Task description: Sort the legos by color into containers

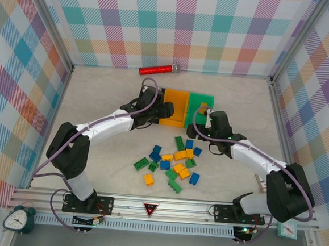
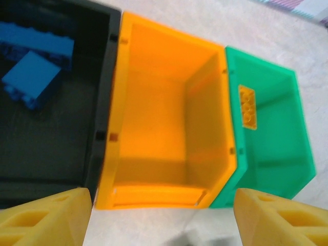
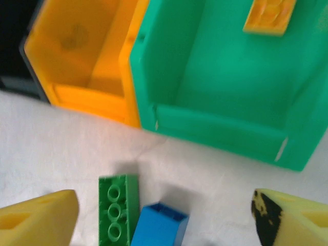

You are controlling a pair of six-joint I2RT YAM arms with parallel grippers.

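Orange bin [image 2: 154, 113]: interior bare, open above; side walls touch black bin [image 2: 56, 148] and green bin [image 2: 277, 148].
Black bin: blue bricks [image 2: 31, 77] at far end; near floor bare.
Green bin: one yellow-orange brick [image 2: 247, 106] inside; remaining floor free.
Table strip [image 3: 56, 138] before bins: bare up to green brick [image 3: 118, 205] and blue brick [image 3: 159, 225].
Brick pile [image 1: 173, 161]: crowds mid-table, bare either side.
Red cylinder [image 1: 159, 70]: behind bins, well apart.

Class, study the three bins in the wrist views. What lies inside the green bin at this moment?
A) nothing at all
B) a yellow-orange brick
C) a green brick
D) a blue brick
B: a single yellow-orange brick sits inside the green bin, while the blue bricks are in the black bin.
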